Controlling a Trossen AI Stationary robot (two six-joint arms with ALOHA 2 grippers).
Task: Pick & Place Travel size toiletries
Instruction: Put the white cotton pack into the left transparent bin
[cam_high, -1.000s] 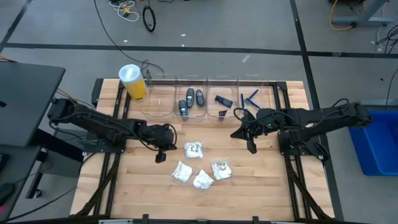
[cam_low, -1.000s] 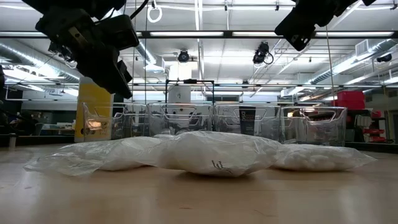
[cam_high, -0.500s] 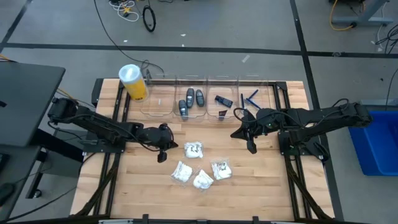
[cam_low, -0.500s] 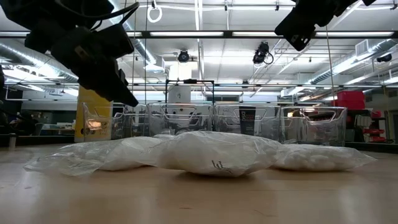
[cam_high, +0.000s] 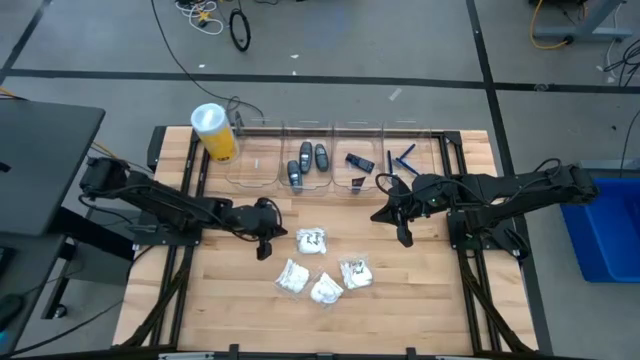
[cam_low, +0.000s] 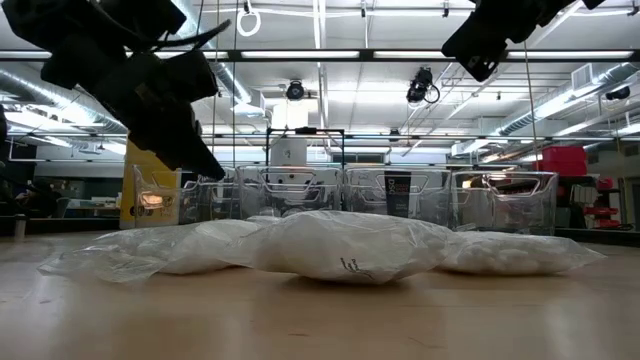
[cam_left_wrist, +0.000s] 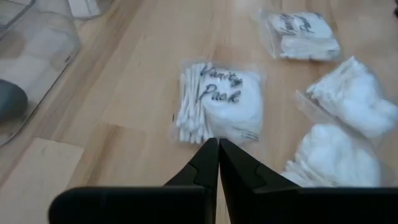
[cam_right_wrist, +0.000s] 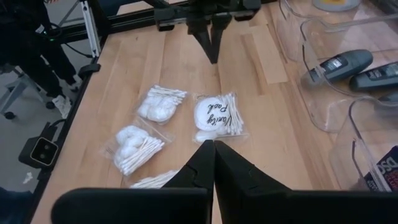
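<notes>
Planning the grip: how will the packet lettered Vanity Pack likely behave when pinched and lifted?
The Vanity Pack packet is probably light: only cotton swabs and pads show inside. Its thin clear film looks floppy, so it may sag. The glossy plastic could slip.

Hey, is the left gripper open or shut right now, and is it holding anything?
Shut and empty. In its wrist view the left gripper has both fingers pressed together with nothing between them, hovering near the Vanity Pack packet.

Place: robotics lab or workshop
Evidence: exposed ceiling ducts (cam_low: 40, 85), floor cables (cam_high: 190, 60) at 11 o'clock, blue bin (cam_high: 605, 230) at 3 o'clock
</notes>
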